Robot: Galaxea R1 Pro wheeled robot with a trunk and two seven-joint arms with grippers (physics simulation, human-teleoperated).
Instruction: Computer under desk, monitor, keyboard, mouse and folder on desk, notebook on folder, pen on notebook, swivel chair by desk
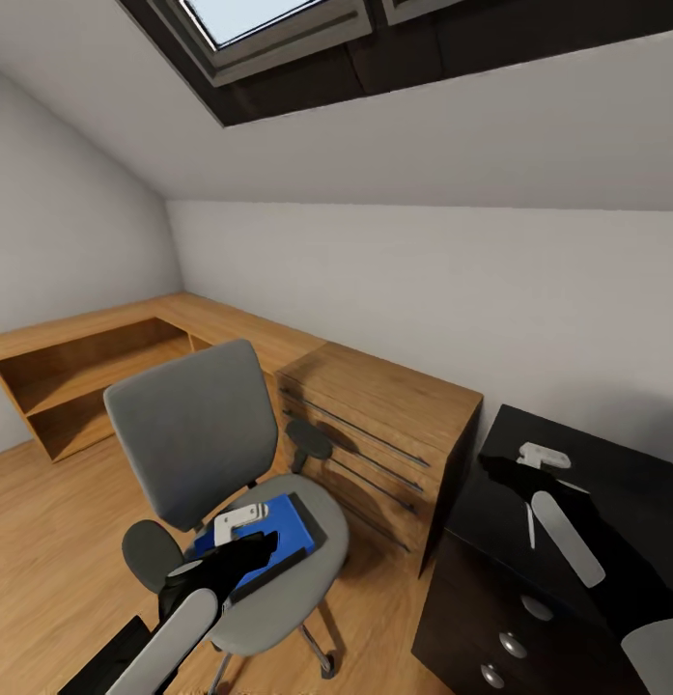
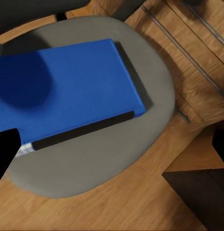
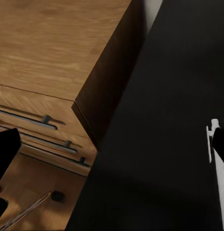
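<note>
Flat bright-blue folder [image 2: 68, 89], black spine, on swivel chair [image 2: 99, 154]

Bright blue folder [image 1: 278, 541], grey swivel chair [image 1: 196, 434], glossy black desk [image 1: 606, 473]

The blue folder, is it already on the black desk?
No, the blue folder lies flat on the grey seat of the swivel chair, beside the wooden drawer chest, not on the black desk.

black forearms with pale grey oblong panels, white wrist brackets, black left gripper [image 1: 241, 552], black fingers [image 2: 5, 151]
</note>
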